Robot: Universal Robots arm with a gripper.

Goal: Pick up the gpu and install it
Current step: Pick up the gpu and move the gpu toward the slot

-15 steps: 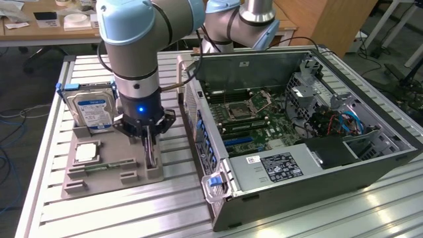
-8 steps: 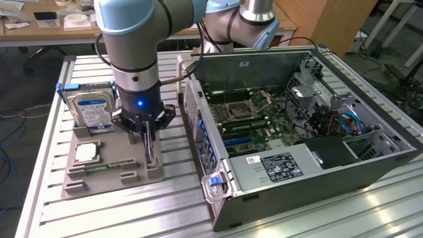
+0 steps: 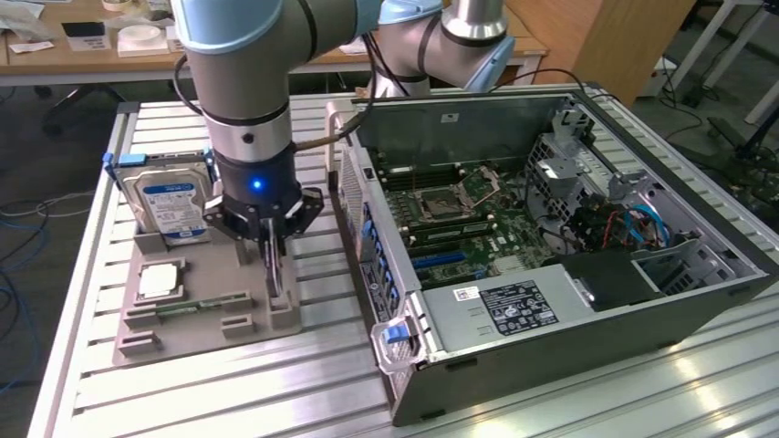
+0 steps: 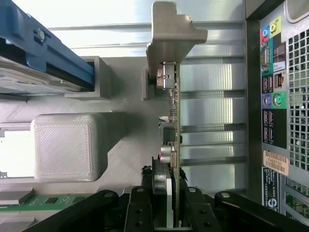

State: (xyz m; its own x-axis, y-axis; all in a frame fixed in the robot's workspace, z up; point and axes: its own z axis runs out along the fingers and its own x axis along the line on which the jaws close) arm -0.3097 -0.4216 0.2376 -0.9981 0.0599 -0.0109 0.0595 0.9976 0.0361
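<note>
One gpu (image 3: 275,287) (image 4: 175,116), a thin dark rectangular circuit card with a silvery metal end bracket, standing edge-on in a slot of the one grey plastic parts tray (image 3: 213,265) (image 4: 125,96), on the tray's side nearest the case. One black two-fingered gripper (image 3: 270,272) (image 4: 172,183) on one grey-and-blue robot arm (image 3: 244,82), pointing straight down, set narrow and clamped on the gpu's upper edge, a finger to each side

Also on the tray: one silver hard drive with a blue-white label (image 3: 171,205), upright in one blue carrier (image 3: 112,161) (image 4: 48,48); one square silver processor chip (image 3: 160,281), lying flat; one narrow green memory stick (image 3: 195,304) (image 4: 43,199)

One open black computer case (image 3: 585,342), lying on its side at the exterior view's right, with one green motherboard (image 3: 457,214) exposed inside

Between the gpu and the case's perforated rear panel (image 3: 353,196) (image 4: 275,96), a narrow strip of bare ribbed aluminium table (image 3: 244,388); tray edge and case near but apart. Hard drive well apart from the gpu, across the tray. Open air above the card, apart from the arm itself
</note>
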